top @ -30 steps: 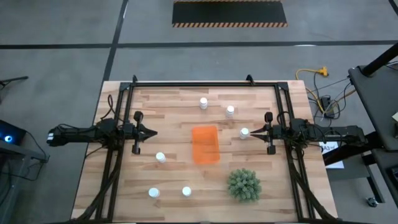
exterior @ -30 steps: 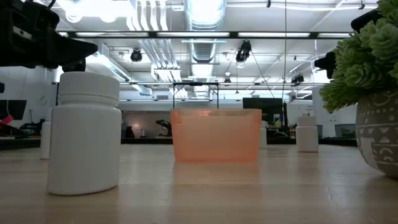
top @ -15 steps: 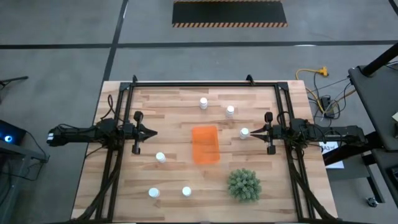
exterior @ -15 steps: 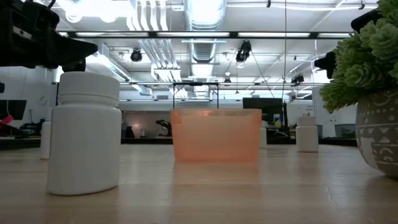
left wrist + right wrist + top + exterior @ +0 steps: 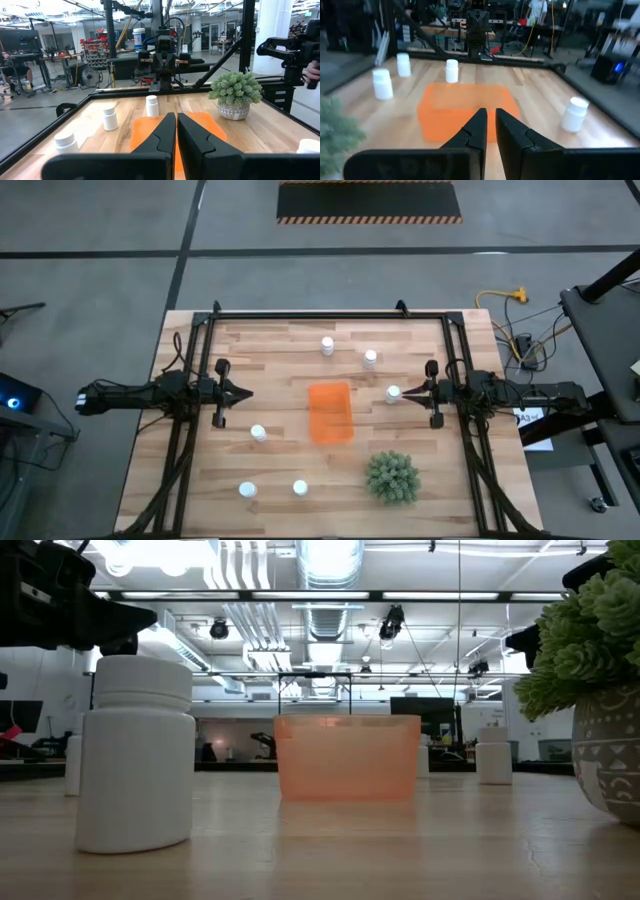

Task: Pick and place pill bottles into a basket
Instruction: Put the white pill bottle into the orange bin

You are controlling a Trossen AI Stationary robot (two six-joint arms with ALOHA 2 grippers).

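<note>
The orange basket (image 5: 330, 412) lies at the table's middle, with nothing in it. Several white pill bottles stand upright on their bases around it: two at the far side (image 5: 327, 346) (image 5: 370, 358), one right of the basket (image 5: 393, 394), one left of it (image 5: 258, 433), two near the front edge (image 5: 247, 490) (image 5: 300, 488). My left gripper (image 5: 248, 391) hangs shut and level left of the basket, pointing at it (image 5: 172, 125). My right gripper (image 5: 407, 391) is shut and level on the right (image 5: 490, 122), its tips close by the bottle right of the basket.
A spiky green plant (image 5: 392, 477) in a patterned pot stands right of the basket toward the front edge. A black frame (image 5: 320, 313) rims the table. Bare wood shows between the basket and each gripper. In the low view one bottle (image 5: 135, 755) stands close to the camera.
</note>
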